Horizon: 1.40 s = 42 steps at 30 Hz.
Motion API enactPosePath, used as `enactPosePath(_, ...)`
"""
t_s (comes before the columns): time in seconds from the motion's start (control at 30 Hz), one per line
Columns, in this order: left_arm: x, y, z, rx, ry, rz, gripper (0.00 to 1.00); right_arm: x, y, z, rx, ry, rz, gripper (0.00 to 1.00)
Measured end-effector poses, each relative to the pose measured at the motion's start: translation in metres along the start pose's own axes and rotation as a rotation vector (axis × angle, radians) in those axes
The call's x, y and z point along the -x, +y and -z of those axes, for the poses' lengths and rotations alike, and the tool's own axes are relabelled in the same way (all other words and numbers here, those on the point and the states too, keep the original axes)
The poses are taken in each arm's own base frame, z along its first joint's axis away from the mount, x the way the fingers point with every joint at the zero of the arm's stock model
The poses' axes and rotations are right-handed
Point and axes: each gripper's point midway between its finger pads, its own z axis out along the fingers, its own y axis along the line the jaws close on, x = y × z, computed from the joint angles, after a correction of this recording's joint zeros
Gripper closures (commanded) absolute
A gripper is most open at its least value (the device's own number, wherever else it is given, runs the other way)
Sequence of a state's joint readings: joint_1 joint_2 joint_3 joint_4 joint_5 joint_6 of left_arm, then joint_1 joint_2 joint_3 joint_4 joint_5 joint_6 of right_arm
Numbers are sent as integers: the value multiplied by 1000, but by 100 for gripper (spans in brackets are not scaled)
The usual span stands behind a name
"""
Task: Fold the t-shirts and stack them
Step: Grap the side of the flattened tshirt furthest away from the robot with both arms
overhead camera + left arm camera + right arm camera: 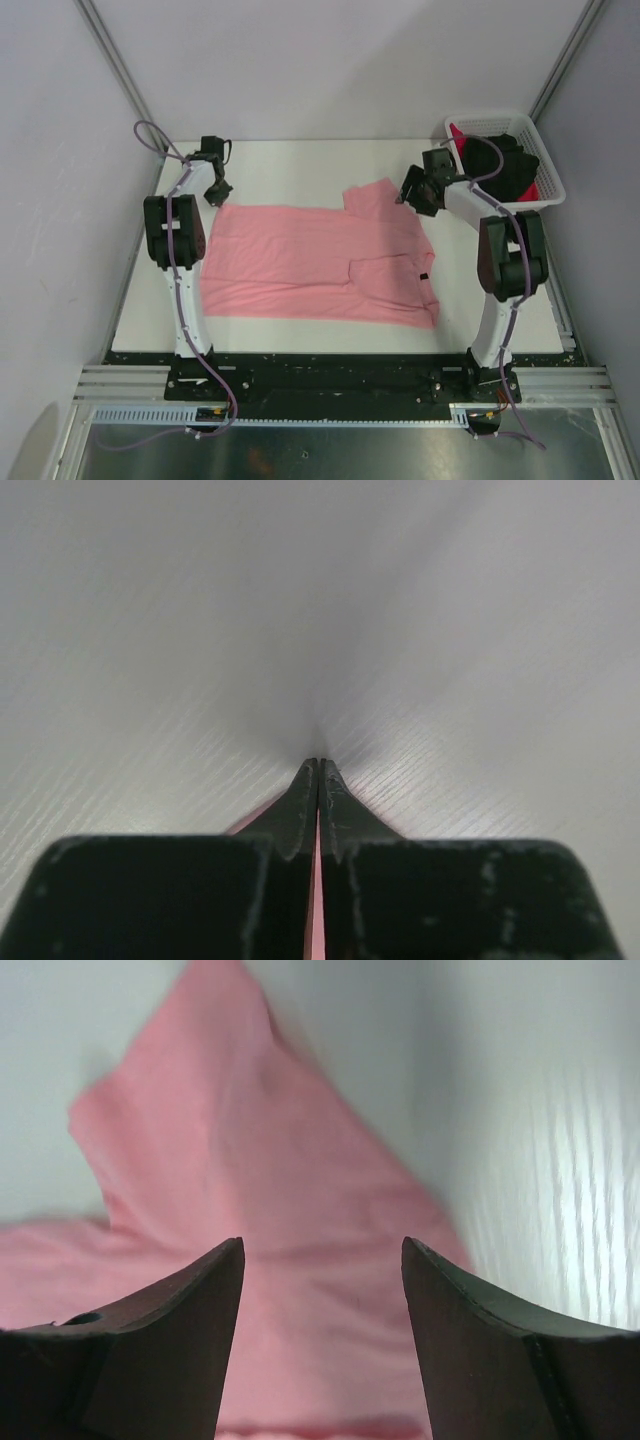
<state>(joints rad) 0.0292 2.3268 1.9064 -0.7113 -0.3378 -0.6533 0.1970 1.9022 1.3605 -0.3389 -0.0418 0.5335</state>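
- Salmon-pink t-shirt (320, 265) lies mid-counter (300, 170) with its near side and near sleeve folded in, hem toward the left edge and collar toward the right. One sleeve juts toward the far edge.
- Left tool (318, 770): closed at the shirt's far-left corner, tips pressed on the counter. Only a thin sliver of pink shows between the jaws.
- Right tool (322, 1245): wide open over the far sleeve, holding nothing.
- Risk: the left pinch looks shallow, so the corner may slip out on lifting.
- Risk: with one corner held, a pull would probably drag the cloth askew or bunch it.
- Risk: the right arm works close to the white basket (490, 118) at the far-right corner, which holds the black t-shirt (510, 165) and red t-shirt (457, 133). A wide swing could nudge it.
- Room: bare counter along the far edge, and a narrower strip near. The hem sits close to the left edge, and walls flank both sides.
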Motion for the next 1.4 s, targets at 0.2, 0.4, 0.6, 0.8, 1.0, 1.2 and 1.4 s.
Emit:
enactPosePath(0.2, 1, 3, 0, 10, -4, -19, 100, 57, 14, -44, -29, -83, 61, 32)
enactPosePath(0.4, 1, 5, 0, 17, -6, -46, 100, 86, 22, -85, -49, -104, 114, 40)
enactPosePath(0.6, 1, 6, 0, 18, -6, -61, 100, 75, 16, -109, -82, -43, 134, 44)
enactPosePath(0.8, 1, 6, 0, 18, -5, -63, 100, 66, 21, -110, -94, -34, 157, 52)
enactPosePath(1.0, 1, 6, 0, 18, -4, -64, 100, 56, 29, -109, -90, -23, 167, 66)
enactPosePath(1.2, 1, 6, 0, 18, -4, -66, 100, 50, 29, -107, -106, -13, 166, 88)
enactPosePath(1.4, 2, 6, 1, 16, -7, -81, 100, 49, 26, -102, -132, 2, 168, 97)
